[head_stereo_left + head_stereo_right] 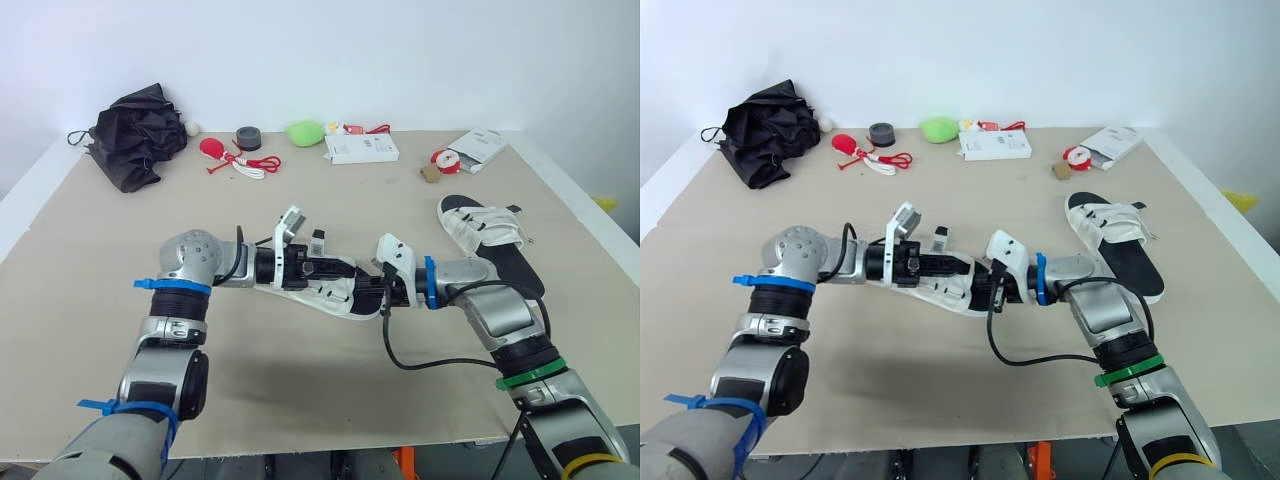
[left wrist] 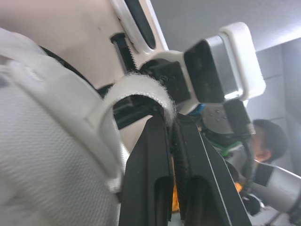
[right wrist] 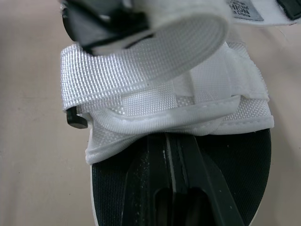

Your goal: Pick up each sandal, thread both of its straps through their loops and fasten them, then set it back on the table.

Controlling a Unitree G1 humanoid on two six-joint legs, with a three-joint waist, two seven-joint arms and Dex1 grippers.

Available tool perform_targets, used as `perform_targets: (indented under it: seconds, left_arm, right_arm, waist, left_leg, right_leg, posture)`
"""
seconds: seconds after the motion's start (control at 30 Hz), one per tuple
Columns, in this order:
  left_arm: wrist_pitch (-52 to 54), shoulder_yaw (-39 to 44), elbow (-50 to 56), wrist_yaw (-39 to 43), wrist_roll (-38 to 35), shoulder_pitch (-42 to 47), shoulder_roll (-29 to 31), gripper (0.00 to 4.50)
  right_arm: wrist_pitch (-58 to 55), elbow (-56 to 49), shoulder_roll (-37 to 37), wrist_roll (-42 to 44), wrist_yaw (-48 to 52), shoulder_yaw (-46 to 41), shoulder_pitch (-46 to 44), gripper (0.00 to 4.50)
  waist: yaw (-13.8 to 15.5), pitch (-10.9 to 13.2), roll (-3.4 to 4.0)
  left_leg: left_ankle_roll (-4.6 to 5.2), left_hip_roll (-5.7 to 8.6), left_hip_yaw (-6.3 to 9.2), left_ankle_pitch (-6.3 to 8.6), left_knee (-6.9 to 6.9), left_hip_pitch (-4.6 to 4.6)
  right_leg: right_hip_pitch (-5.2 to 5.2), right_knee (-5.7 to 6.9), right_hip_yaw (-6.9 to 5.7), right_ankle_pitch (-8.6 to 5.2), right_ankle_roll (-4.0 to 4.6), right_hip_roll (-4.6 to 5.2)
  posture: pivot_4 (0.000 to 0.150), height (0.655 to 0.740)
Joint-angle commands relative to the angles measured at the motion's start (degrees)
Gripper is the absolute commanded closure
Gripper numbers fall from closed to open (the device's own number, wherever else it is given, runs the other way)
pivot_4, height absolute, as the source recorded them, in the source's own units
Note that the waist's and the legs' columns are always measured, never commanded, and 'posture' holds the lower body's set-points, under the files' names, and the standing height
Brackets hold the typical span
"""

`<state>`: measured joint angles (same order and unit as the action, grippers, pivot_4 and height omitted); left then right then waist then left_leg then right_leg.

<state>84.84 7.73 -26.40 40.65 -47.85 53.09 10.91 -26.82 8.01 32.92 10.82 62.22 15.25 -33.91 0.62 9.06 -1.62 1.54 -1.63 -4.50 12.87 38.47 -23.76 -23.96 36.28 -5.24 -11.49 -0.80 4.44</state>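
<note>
Both grippers hold a white-strapped sandal with a black footbed just above the middle of the table. My left gripper comes in from the left and is shut on a white velcro strap that loops over its fingertips. From the right, my right gripper is shut on the edge of the sandal's white webbing upper, over the black footbed. A second sandal, with the same white straps, lies flat on the table at the right, just beyond my right forearm.
Along the far edge lie a black folded umbrella, red and white cords, a grey roll, a green object, a white box and a white packet. A person is behind the arms in the left wrist view.
</note>
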Motion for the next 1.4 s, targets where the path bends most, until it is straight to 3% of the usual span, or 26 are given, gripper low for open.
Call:
perform_targets:
  seconds: [0.03, 0.3, 0.67, 0.8, 0.83, 0.97, 1.3, 1.4]
  left_arm:
    - [1.22, 2.29, -2.64, 2.29, -1.71, 3.39, -0.20, 4.46]
    - [1.93, 3.99, -7.20, 7.44, -2.34, 7.50, 0.80, 4.46]
    - [-10.59, -2.48, -19.07, 5.89, 10.05, 7.21, -0.30, 4.46]
    - [-13.84, -2.26, -23.87, 3.79, 13.32, 7.75, -1.21, 2.83]
    - [-14.22, -2.22, -24.68, 3.39, 13.90, 7.69, -1.39, 2.16]
    - [-17.63, 1.35, -28.67, -0.46, 14.74, 8.62, -2.53, 1.20]
    - [-21.47, 6.85, -33.15, -5.58, 14.39, 12.00, -4.08, 1.20]
    - [-22.68, 12.90, -34.82, -9.82, 10.53, 15.12, -4.50, 1.20]
  right_arm:
    - [-1.79, 2.33, 0.97, -2.68, -0.84, 1.76, 2.27, 4.50]
    - [-2.17, 1.19, 1.04, -2.54, -1.16, 1.55, 3.32, 4.50]
    - [-3.09, -0.22, 1.21, -2.20, -1.60, 1.43, 4.18, 4.50]
    - [-3.51, -0.80, 1.45, -2.10, -1.62, 1.21, 4.61, 4.50]
    - [-3.63, -0.94, 1.51, -2.06, -1.65, 1.14, 4.74, 4.50]
    - [-3.94, -1.34, 1.74, -1.97, -1.73, 0.93, 5.16, 4.50]
    - [-4.11, -1.25, 1.39, -1.98, -1.99, 0.85, 5.21, 4.50]
    - [-4.14, -1.28, 1.37, -1.94, -1.96, 0.84, 5.16, 4.50]
  waist:
    - [0.01, 0.00, 0.00]
    - [0.02, 0.01, -0.01]
    - [0.01, 0.00, -0.01]
    - [0.12, -0.02, -0.04]
    - [0.13, -0.03, -0.05]
    - [0.20, -0.13, -0.13]
    - [0.26, -0.15, -0.15]
    - [0.24, -0.15, -0.14]
  left_leg:
    - [0.00, 0.00, 0.00, 0.00, 0.00, -0.01]
    - [-0.01, 0.01, 0.01, 0.00, -0.01, -0.05]
    - [-0.03, 0.00, 0.00, 0.03, -0.05, -0.08]
    - [-0.02, 0.02, 0.05, 0.03, -0.04, -0.06]
    - [-0.01, 0.03, 0.04, 0.02, -0.04, -0.06]
    - [0.00, 0.09, 0.07, 0.03, -0.04, -0.05]
    - [0.04, 0.31, 0.14, 0.00, -0.03, 0.04]
    - [0.03, 0.31, 0.14, 0.01, -0.04, 0.04]
  right_leg:
    - [0.00, 0.00, 0.00, 0.00, 0.00, 0.00]
    - [-0.03, -0.02, -0.02, 0.00, 0.00, 0.02]
    - [-0.07, -0.06, -0.02, -0.02, 0.03, 0.03]
    - [-0.02, -0.08, -0.11, -0.02, 0.03, 0.09]
    - [0.00, -0.09, -0.12, -0.07, 0.12, 0.21]
    - [0.03, -0.11, -0.18, 0.00, -0.01, 0.40]
    - [0.26, -0.22, -0.53, 0.02, -0.06, 0.82]
    - [0.27, -0.23, -0.58, 0.13, -0.24, 0.84]
  posture:
    - [0.150, 0.7400]
    - [0.150, 0.7400]
    - [0.150, 0.7400]
    - [0.150, 0.7400]
    - [0.150, 0.7400]
    - [0.150, 0.7400]
    - [0.150, 0.7400]
    - [0.150, 0.7400]
